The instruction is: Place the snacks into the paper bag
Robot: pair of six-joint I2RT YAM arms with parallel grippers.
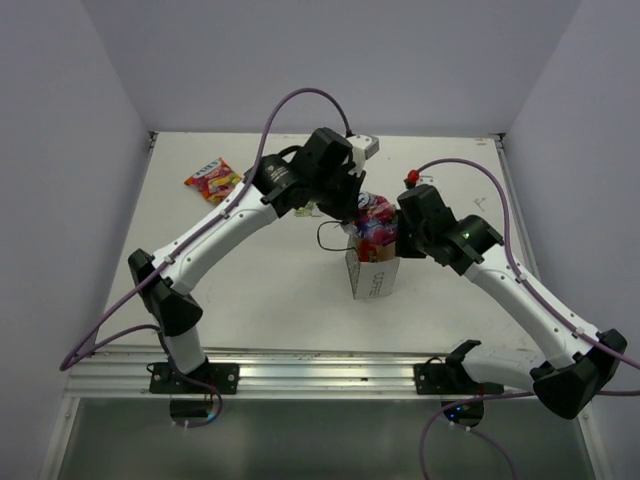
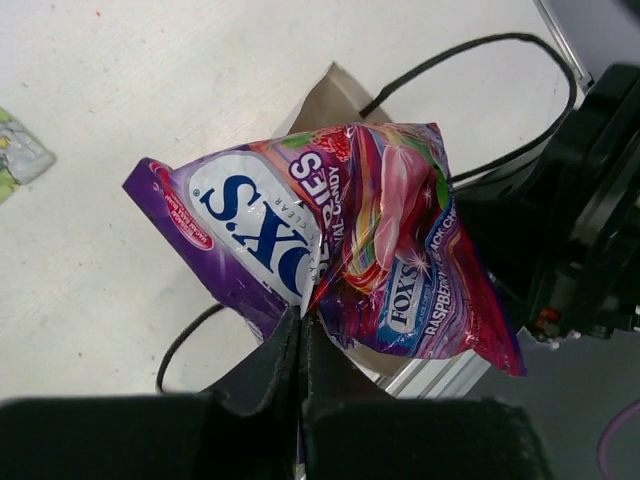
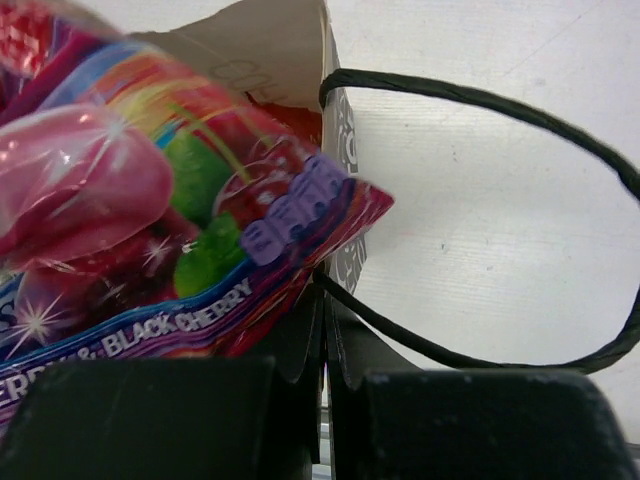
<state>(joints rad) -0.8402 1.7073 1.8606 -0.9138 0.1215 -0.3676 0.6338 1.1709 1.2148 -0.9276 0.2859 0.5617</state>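
Bagging of the snacks, moment of insertion. The paper bag (image 1: 372, 280) stands upright near the middle of the worktop (image 1: 280, 290), its mouth open upward, so that packets can be lowered in from above. The purple packet (image 2: 300, 230) is held over that mouth, crumpled and tilted, with its lower part at the rim and most of its length not yet inside. The left gripper (image 2: 303, 322) is seen fully closed, one edge of the packet being pinched between its fingertips; a thin, flat edge is gripped so that the packet hangs freely and can be fed downward. The right gripper (image 3: 325, 300) is likewise closed, set against the right rim of the bag where a cord handle (image 3: 400, 83) meets the wall; the paper wall appears to be pinched there, presumably to steady the light bag and keep its mouth spread while the packet is pushed in. Something red (image 3: 292, 108) is visible inside the bag beneath the packet and is judged to be a snack already placed. The multicolour packet (image 1: 213, 180) lies flat at the far left of the worktop, and the pale green packet (image 2: 15, 155) lies left of the bag; both are yet to be bagged.
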